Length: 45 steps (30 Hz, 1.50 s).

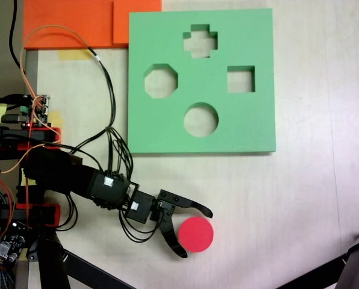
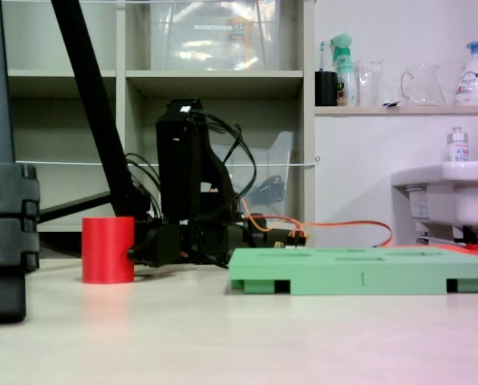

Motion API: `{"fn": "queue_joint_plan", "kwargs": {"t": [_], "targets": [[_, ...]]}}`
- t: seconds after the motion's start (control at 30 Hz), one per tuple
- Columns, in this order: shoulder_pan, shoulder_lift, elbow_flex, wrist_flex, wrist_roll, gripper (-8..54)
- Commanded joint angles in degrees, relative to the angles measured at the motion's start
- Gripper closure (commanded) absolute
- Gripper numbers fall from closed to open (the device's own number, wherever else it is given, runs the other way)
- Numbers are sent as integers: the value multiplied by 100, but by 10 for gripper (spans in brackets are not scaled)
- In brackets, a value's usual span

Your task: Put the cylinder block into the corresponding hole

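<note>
The red block (image 1: pixel 196 234) stands upright on the table (image 1: pixel 300 198), at 6 o'clock from the round hole (image 1: pixel 201 120). The gripper (image 1: pixel 196 233) is wide open around it, holding nothing. It looks light, soft foam; grip its curved sides gently.

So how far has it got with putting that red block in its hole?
Early days. The hand is open, its fingers either side of the red block, which stands on the table away from the green board. Nothing is lifted yet. Left to do: grip, carry, and drop it into the round hole, which is empty.
</note>
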State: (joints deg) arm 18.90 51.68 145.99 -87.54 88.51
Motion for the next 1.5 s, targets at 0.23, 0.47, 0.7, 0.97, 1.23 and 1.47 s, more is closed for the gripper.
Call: {"fn": "queue_joint_plan", "kwargs": {"t": [0.23, 0.47, 0.7, 0.97, 1.23, 1.47], "targets": [[299, -18, -448, -343, 105, -48], [334, -26, -562, -281, 105, 88], [272, 1380, -229, 1081, 105, 224], [-1529, 3542, -70, 2268, 97, 287], [-3806, 2232, -466, 1494, 149, 287], [-4377, 1775, -589, 1310, 360, 287]]}}
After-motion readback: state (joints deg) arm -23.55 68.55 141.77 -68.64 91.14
